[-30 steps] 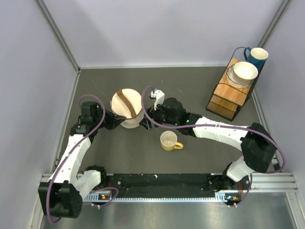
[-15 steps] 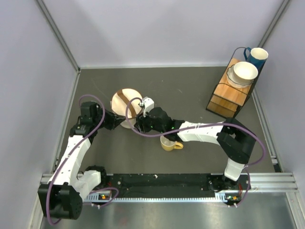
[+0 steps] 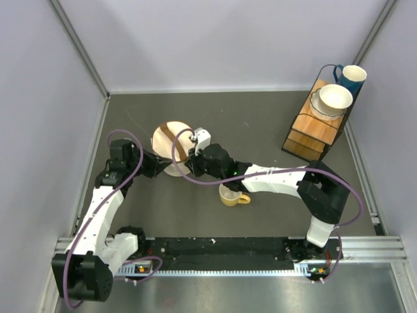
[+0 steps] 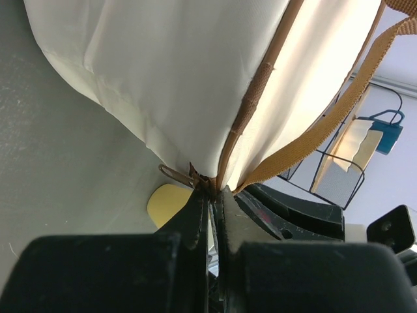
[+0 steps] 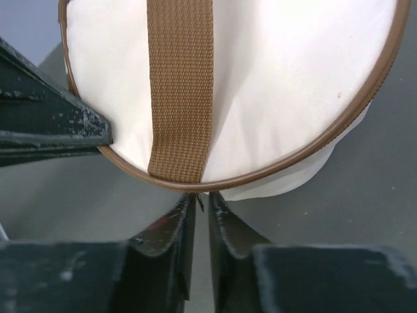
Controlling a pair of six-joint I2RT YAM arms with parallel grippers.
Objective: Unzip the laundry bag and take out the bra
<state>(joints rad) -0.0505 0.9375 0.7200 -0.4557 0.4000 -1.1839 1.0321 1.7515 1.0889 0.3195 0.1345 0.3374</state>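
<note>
The laundry bag (image 3: 172, 139) is a round cream drum with a brown strap and rim, lying left of the table's middle. My left gripper (image 3: 161, 164) is shut on its brown seam trim (image 4: 229, 140) at the bag's lower left edge. My right gripper (image 3: 189, 161) sits at the bag's near rim (image 5: 260, 173), just below the strap (image 5: 180, 91). Its jaws are drawn together on a thin dark zipper pull (image 5: 201, 201). The bag's sides are closed, and the bra is hidden.
A yellow mug (image 3: 231, 193) stands just right of and below the right gripper. At the back right, a wire-and-wood rack (image 3: 313, 130) carries a white bowl (image 3: 335, 98) and a blue mug (image 3: 352, 76). Grey walls bound the table on three sides.
The right arm swung left to the bag's near rim, and its jaws went from wide open to drawn together. The left gripper and the bag stayed where they were.
</note>
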